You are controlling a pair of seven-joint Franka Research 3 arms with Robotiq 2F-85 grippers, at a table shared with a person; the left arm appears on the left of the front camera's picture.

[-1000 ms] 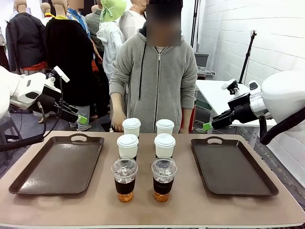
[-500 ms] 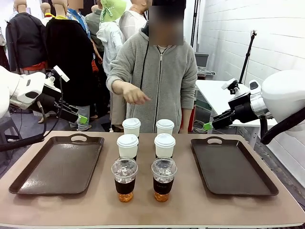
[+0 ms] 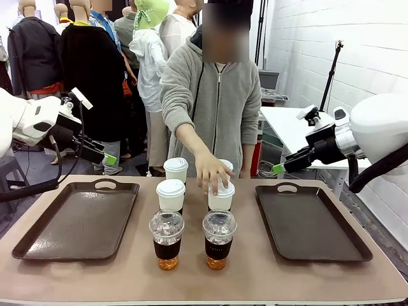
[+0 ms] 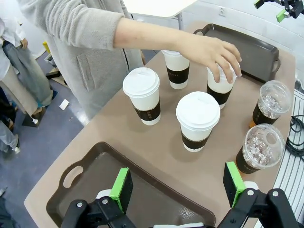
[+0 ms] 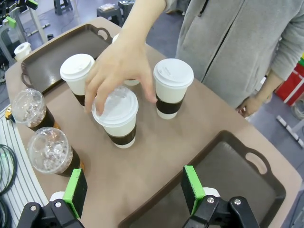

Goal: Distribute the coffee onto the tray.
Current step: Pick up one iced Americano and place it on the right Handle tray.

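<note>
Several coffee cups stand in the table's middle: white lidded cups with black sleeves (image 3: 171,194) (image 4: 197,119) (image 5: 173,85) behind two clear iced coffees (image 3: 167,239) (image 3: 218,237) (image 5: 52,149). The person's hand (image 3: 210,175) (image 5: 118,61) grips the lid of the middle-right white cup (image 3: 221,197) (image 5: 118,118) (image 4: 219,90). A brown tray lies on each side, left tray (image 3: 80,220) (image 4: 95,175) and right tray (image 3: 312,223) (image 5: 228,180). My left gripper (image 3: 108,159) (image 4: 178,186) hovers open above the left tray's far end. My right gripper (image 3: 278,168) (image 5: 134,190) hangs open above the right tray's far corner.
The person stands at the far edge, one arm reaching over the back cups. A white side table (image 3: 287,124) sits behind at the right. Bare tabletop (image 3: 255,274) runs along the front edge and between cups and trays.
The person's hand has come down from chest height onto the middle-right white cup's lid. Neither arm has moved and both grippers stay open.
</note>
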